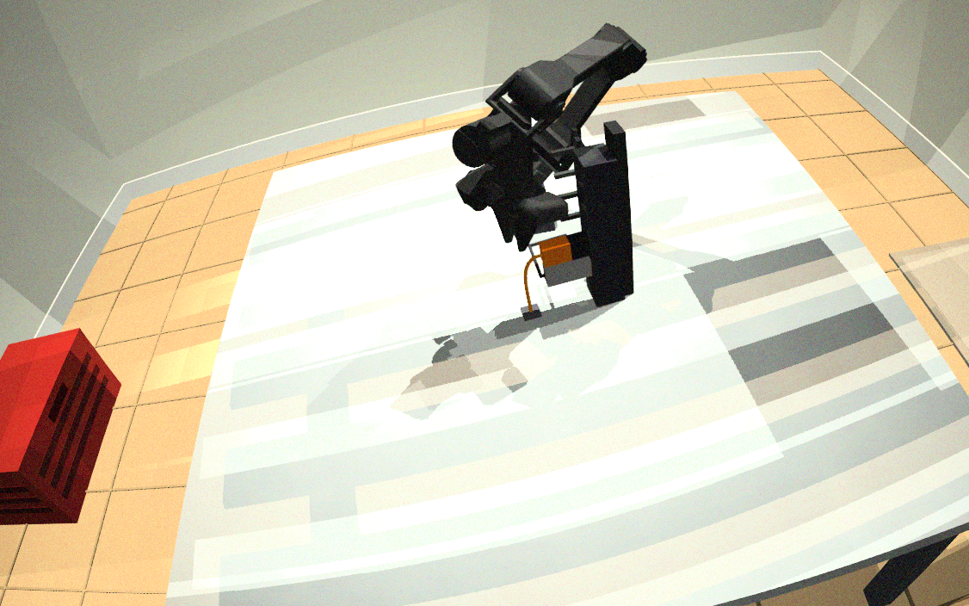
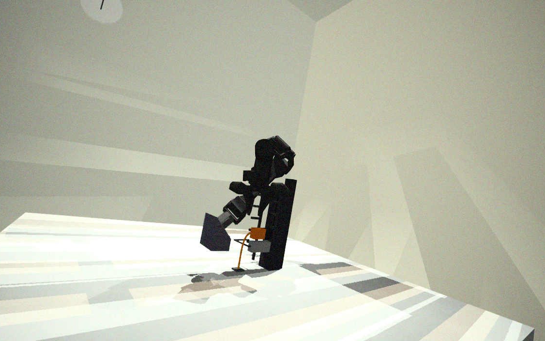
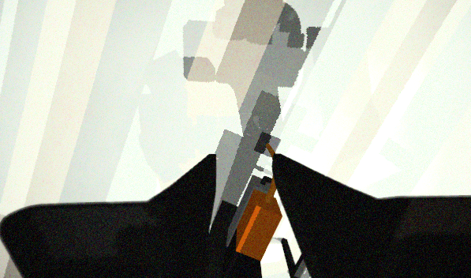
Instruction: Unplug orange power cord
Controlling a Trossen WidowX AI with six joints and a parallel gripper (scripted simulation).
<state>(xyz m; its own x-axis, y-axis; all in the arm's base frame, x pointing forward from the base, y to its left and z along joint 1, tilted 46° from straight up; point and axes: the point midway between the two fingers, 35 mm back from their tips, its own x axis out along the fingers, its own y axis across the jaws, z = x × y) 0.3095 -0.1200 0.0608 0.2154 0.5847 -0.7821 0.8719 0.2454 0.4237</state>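
Pale striped light falls across one big white table (image 1: 473, 451), which stands on tan floor tiles between grey walls. Off its left edge sits a single red slatted box (image 1: 29, 429), seen only from overhead. One dark arm (image 1: 548, 97) folds down over the table's far half. Right beside it one black power strip (image 1: 608, 218) stands upright on its end, with several thin pegs jutting from its face toward the arm.

Low on that face sits one orange plug (image 1: 554, 251), seated against the strip above a small grey block (image 1: 567, 270). One orange cord (image 1: 527, 281) curves down from it to a little dark foot (image 1: 531, 313) on the table top.

From overhead the gripper's fingers show below the arm's bulk. The wrist camera also shows the fingers, parted with a gap and gripping nothing, pointing down with the plug (image 3: 259, 225) between them near their base.
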